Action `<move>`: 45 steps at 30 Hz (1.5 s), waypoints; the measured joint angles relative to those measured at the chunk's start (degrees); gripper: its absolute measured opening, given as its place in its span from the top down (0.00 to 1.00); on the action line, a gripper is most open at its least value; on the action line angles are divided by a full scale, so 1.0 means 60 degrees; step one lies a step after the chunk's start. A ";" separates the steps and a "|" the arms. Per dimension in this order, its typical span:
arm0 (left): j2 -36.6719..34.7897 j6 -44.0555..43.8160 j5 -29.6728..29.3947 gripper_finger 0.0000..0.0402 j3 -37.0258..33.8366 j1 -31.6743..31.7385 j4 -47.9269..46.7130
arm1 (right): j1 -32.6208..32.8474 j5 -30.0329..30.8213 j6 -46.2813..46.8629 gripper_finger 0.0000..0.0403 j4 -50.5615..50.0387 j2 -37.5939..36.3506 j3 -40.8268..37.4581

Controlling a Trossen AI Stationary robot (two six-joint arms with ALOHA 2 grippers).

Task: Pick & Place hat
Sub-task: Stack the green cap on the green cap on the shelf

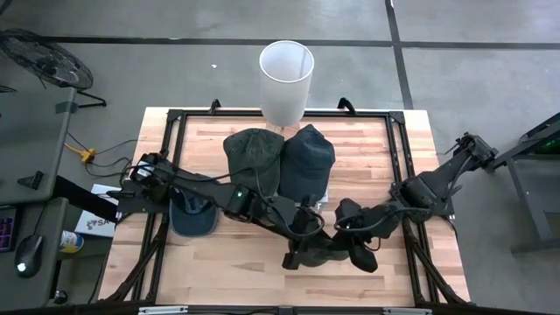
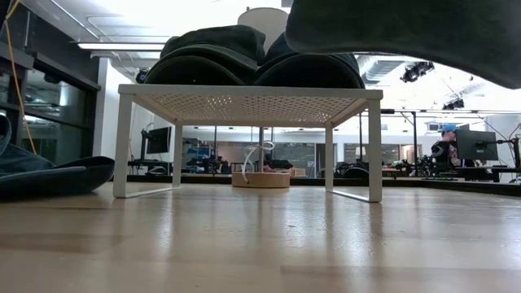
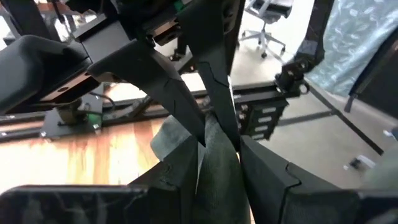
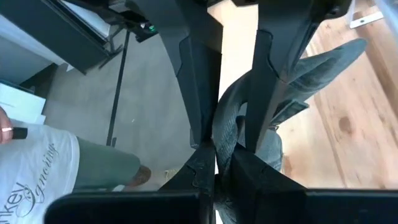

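Observation:
A dark grey hat (image 1: 337, 254) hangs between my two grippers above the table's near middle; in the low view it shows at the top right (image 2: 407, 32), clear of the tabletop. My left gripper (image 3: 217, 186) and my right gripper (image 4: 222, 168) meet tip to tip, both shut on it. Two more dark hats (image 1: 254, 153) (image 1: 306, 157) rest on a white mesh rack (image 2: 244, 102) at the far middle. A blue hat (image 1: 192, 214) lies on the table at the left. My left gripper pinches a bunched fold of the hat's cloth (image 3: 214, 155) between its two fingers, coming nearly level from the table's left. The hat hangs clear of the table. My right gripper pinches the same bunch (image 4: 227, 134) between its fingers, slanting down from the table's right, right against the left fingers (image 4: 199, 81).
A white lamp (image 1: 286, 74) stands on the table near its far edge. The rack's legs (image 2: 122, 146) stand on the wooden tabletop (image 1: 227, 262). A person in a white shirt (image 4: 31, 168) shows beyond the table in the right wrist view.

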 joint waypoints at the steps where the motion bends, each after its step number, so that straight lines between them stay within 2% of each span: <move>1: 0.0000 0.0001 0.0008 0.73 0.0043 -0.0003 -0.0127 | -0.0018 -0.0051 -0.0026 0.96 0.0064 0.0087 0.0000; 6: 0.0000 0.0078 0.0027 0.73 0.0640 -0.0081 -0.1368 | -0.0134 -0.0114 -0.0327 0.96 0.0748 0.0384 0.0000; 14: 0.0000 0.0251 -0.0087 0.73 0.2338 -0.0238 -0.4213 | -0.0491 -0.0067 -0.0884 0.96 0.1867 0.0473 -0.0004; 18: -0.0002 0.0360 -0.0076 0.73 0.3131 -0.0333 -0.5157 | -0.0731 -0.0424 -0.1219 0.96 0.2735 0.0598 0.0000; 23: -0.0007 0.0368 0.0074 0.73 0.3567 -0.0493 -0.6291 | -0.0957 -0.0936 -0.1523 0.96 0.3726 0.1157 0.0004; 26: -0.0007 0.0351 0.0024 0.68 0.3659 -0.0547 -0.6908 | -0.1081 -0.1034 -0.1629 0.96 0.3981 0.1395 0.0004; 35: -0.0053 -0.0025 0.0037 0.41 0.3692 -0.0791 -0.7991 | -0.1258 -0.1198 -0.1707 0.96 0.4240 0.1639 0.0000; 38: -0.0089 -0.0231 0.0011 0.38 0.3657 -0.0793 -0.8566 | -0.1306 -0.1206 -0.1741 0.96 0.4542 0.1688 0.0090; 42: -0.0227 -0.0584 -0.0121 0.38 0.3634 -0.0785 -0.9259 | -0.1391 -0.1504 -0.2292 0.96 0.4376 0.2132 0.0985; 45: -0.0546 -0.0808 -0.0414 0.38 0.3637 -0.0799 -0.9762 | -0.1510 -0.1622 -0.2587 0.96 0.3049 0.2662 0.1963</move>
